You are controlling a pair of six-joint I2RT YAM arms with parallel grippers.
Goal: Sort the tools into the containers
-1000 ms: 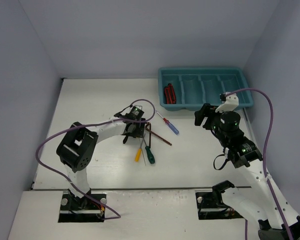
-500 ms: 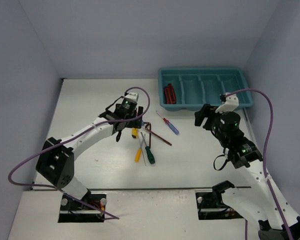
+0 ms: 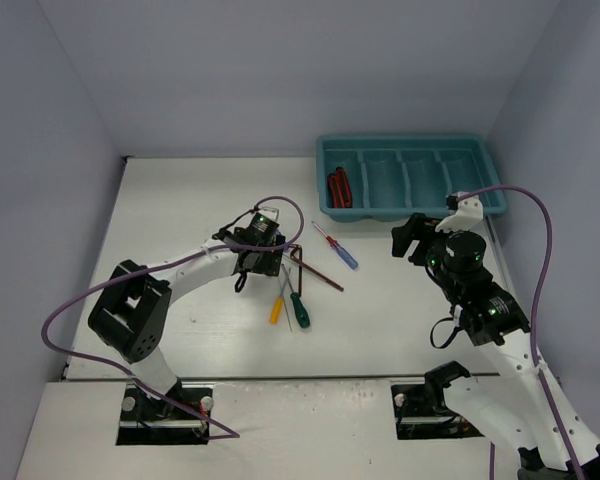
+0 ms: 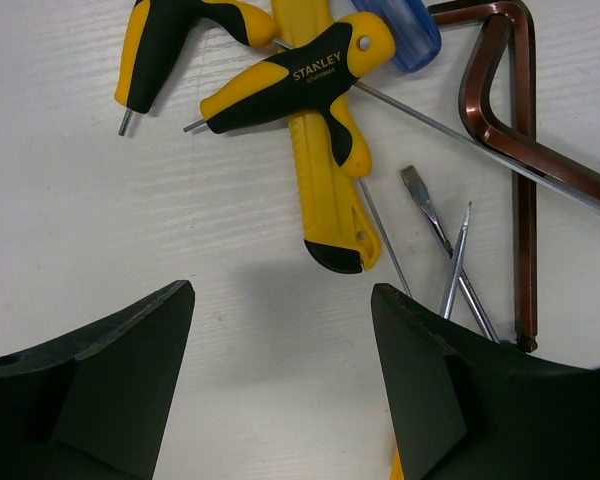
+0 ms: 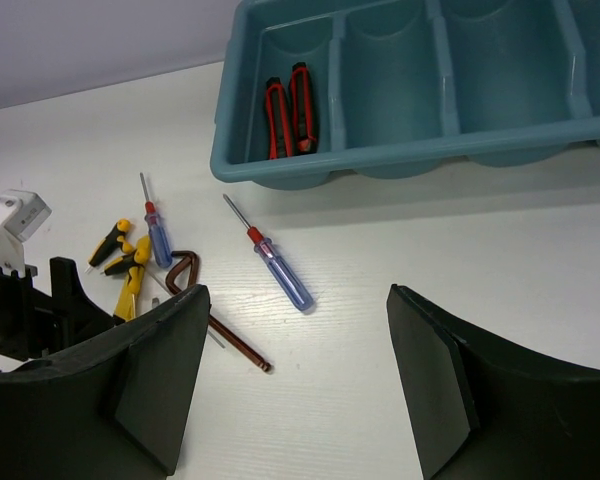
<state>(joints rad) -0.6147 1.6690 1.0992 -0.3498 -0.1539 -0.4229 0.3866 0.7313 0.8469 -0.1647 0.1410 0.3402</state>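
The teal tray (image 3: 410, 178) (image 5: 410, 95) stands at the back right; red-and-black utility knives (image 3: 339, 187) (image 5: 286, 108) lie in its leftmost compartment. My left gripper (image 3: 257, 266) (image 4: 280, 370) hovers open and empty over bare table, just short of two yellow-black T-handles (image 4: 290, 85), a long yellow tool (image 4: 325, 190), a brown hex key (image 4: 520, 150) (image 3: 315, 268) and screwdriver tips (image 4: 435, 215). A blue screwdriver (image 3: 338, 247) (image 5: 278, 265) lies between tray and pile. Yellow (image 3: 276, 308) and green (image 3: 298, 308) screwdrivers lie nearer. My right gripper (image 3: 407, 238) (image 5: 295, 390) hangs open, holding nothing.
Walls close in the white table on the left, back and right. The tray's other three compartments (image 5: 490, 60) hold nothing that I can see. A second small blue screwdriver (image 5: 156, 232) lies in the pile beside the T-handles.
My left arm swung toward the back, then returned over the tool pile, its elbow shifting; its jaws opened slightly wider. My right arm barely moved.
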